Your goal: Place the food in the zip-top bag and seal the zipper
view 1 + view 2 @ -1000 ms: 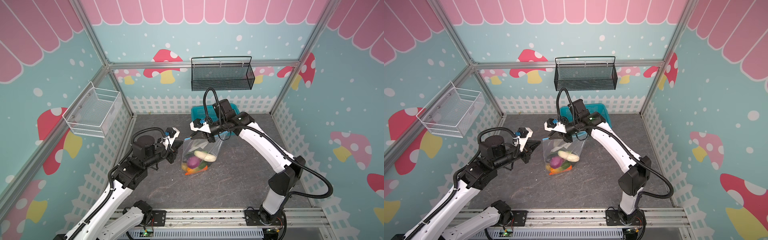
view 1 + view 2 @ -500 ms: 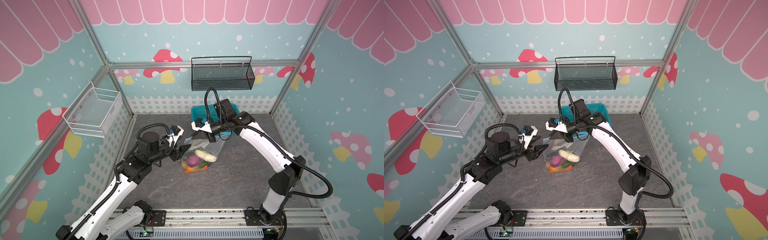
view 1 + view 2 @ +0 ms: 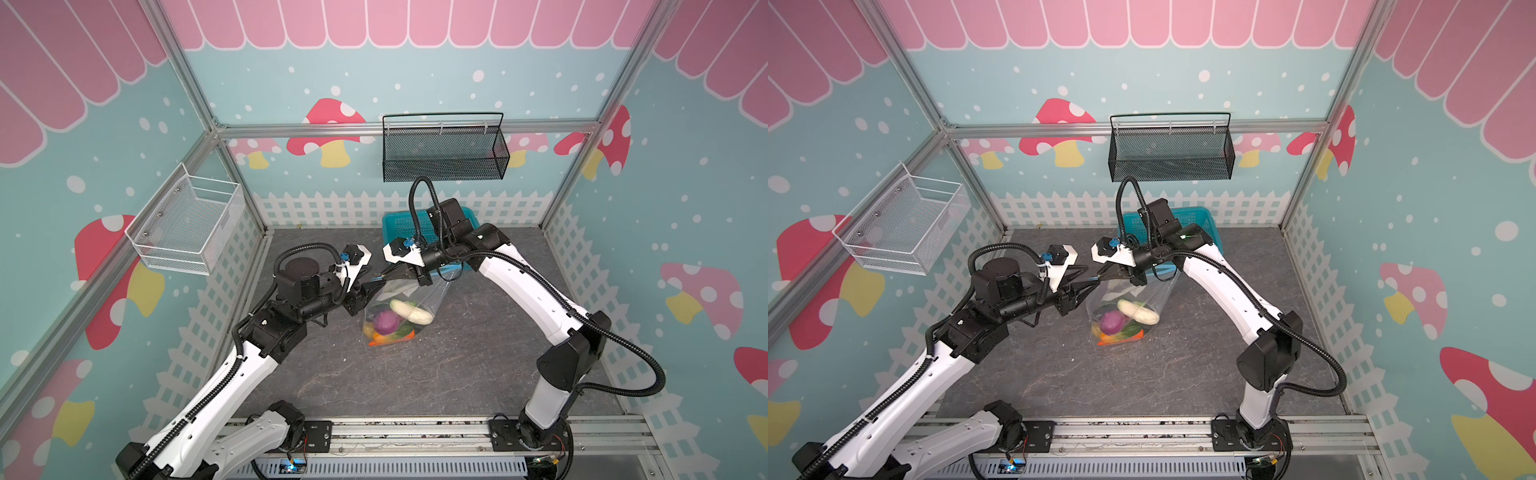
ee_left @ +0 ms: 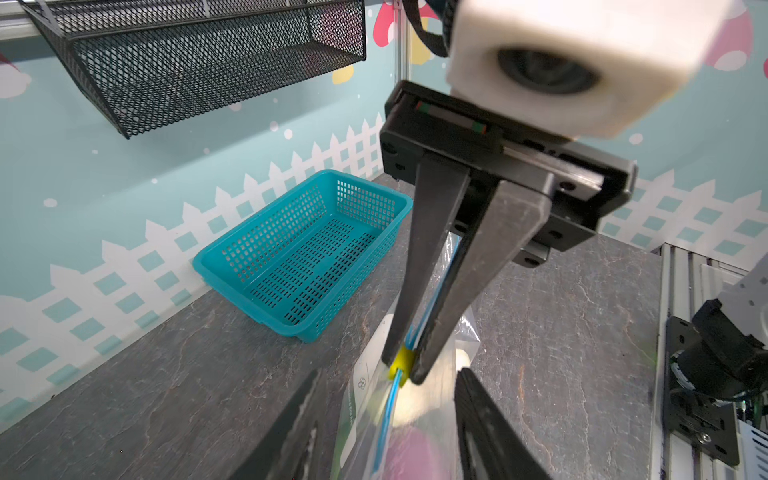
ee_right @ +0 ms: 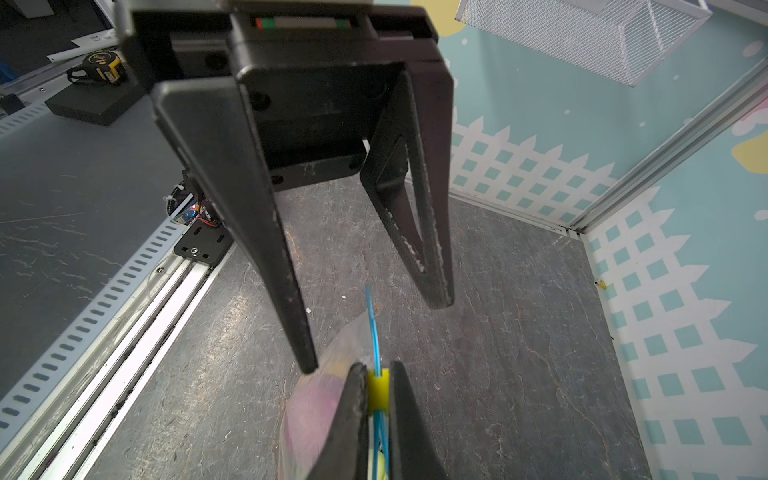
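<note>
The large clear crinkly zip-top bag (image 3: 434, 293) stands at the centre of both top views. It holds the food: a purple toy onion (image 3: 386, 322), a white toy radish (image 3: 411, 311) and orange and green pieces heaped at its bottom. In the top views its thin light-blue zipper (image 4: 388, 409) runs left to right along the raised mouth, with the small yellow slider tab (image 5: 378, 392) at the left end.

The right gripper (image 4: 402, 370) is clamped on that slider. A short tail of the strip pokes past it, between the spread, empty fingers of the left gripper (image 5: 376, 334), which is the nearer arm. That tail probably needs pinching before the slider is drawn rightward.

Behind, at upper centre, the teal plastic lattice basket (image 4: 266, 216) holds nothing.
</note>
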Available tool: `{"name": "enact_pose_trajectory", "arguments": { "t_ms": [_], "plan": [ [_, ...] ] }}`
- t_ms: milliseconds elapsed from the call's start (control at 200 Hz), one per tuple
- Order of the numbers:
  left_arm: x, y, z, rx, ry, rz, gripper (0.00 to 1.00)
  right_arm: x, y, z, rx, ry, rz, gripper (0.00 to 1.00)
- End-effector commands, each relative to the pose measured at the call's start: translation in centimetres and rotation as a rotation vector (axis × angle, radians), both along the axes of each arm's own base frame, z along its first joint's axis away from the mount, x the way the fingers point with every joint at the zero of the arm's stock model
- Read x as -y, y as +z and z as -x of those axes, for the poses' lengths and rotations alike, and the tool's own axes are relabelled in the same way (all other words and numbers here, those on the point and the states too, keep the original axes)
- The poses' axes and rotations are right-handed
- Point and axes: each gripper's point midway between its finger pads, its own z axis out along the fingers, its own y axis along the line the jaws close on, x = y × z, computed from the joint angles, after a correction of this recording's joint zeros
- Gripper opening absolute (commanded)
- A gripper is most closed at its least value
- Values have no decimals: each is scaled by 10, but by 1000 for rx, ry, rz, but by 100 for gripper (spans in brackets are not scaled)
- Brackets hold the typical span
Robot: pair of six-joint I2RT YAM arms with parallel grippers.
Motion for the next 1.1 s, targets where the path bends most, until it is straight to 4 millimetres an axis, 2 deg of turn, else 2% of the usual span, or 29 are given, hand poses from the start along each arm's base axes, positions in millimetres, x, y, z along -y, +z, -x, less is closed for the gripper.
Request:
{"name": "enact_pose_trajectory", "arguments": {
  "t_ms": [0,190,280,340,490,655,760,865,1096],
  "plan": [
    [1,3,-2,14,-10,-3,49,4,7,9,7,38,-21,0],
    [-3,-11,-2,0,14,-24,47,4,9,9,11,39,-25,0],
    [-4,-13,-1,-7,10,-25,40,4,9,9,8,40,-25,0],
    [-4,-12,0,-5,9,-21,30,3,8,8,7,38,-24,0],
    [-4,-13,1,-9,5,-28,20,3,9,8,7,37,-25,0],
    [0,-6,7,-9,-30,-5,0,3,8,7,5,33,-22,0],
    [1,0,13,-2,-52,11,0,3,8,7,5,30,-19,0],
    [-6,1,12,16,-4,11,0,4,9,6,10,21,-16,0],
    [-29,-8,-5,40,173,-29,0,6,5,-4,12,-41,18,0]
  ]
}}
